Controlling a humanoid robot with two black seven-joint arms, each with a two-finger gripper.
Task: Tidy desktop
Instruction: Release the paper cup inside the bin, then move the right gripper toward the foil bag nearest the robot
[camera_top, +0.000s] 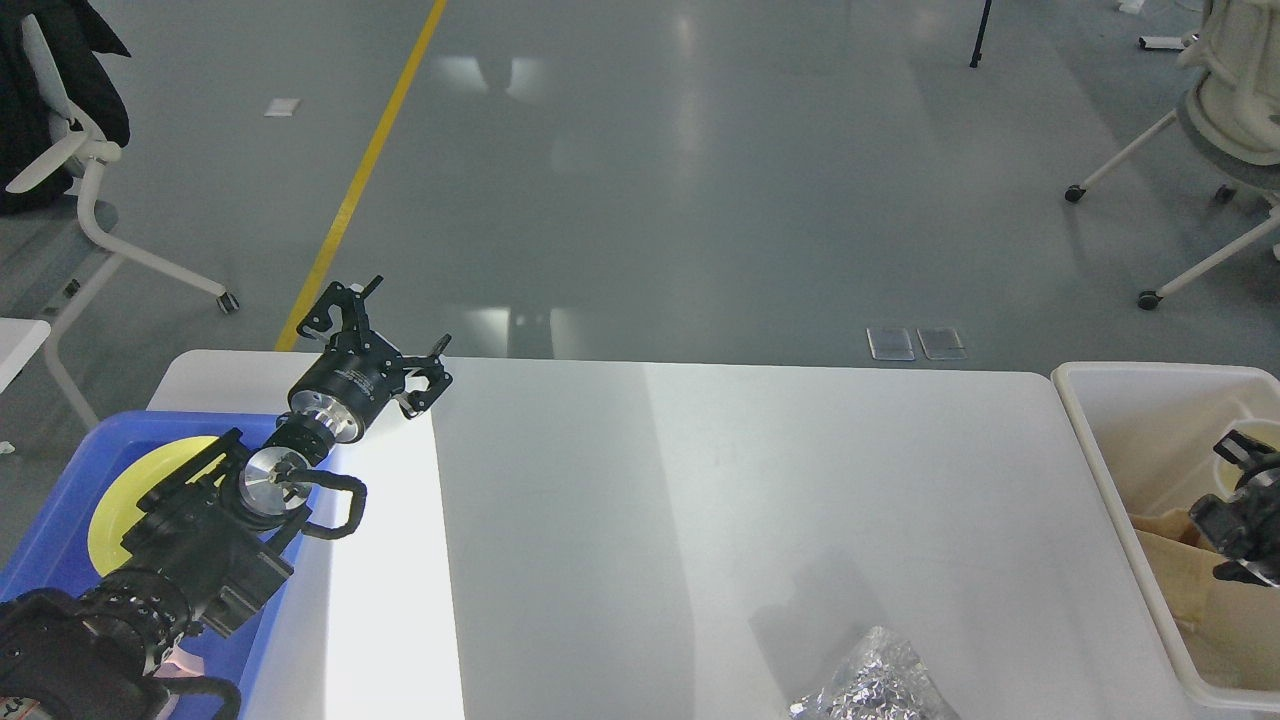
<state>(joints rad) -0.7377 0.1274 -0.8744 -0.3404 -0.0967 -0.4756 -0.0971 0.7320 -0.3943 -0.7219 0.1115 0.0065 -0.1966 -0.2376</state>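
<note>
The white desktop (700, 500) fills the lower part of the head view. My left gripper (388, 325) hovers over its far left corner, open, with nothing between its fingers. My right gripper (1235, 485) is low inside the off-white tub (1090, 450) at the right edge, mostly cut off by the frame. The pale rim of a paper cup (1240, 462) shows right beside it in the tub. Whether the fingers still hold the cup cannot be made out. A crumpled ball of silver foil (870, 685) lies on the desktop near its front edge.
A blue tray (50, 540) holding a yellow plate (120, 495) sits at the left under my left arm. Brown paper (1180, 570) lies in the tub. Office chairs stand on the grey floor beyond the table.
</note>
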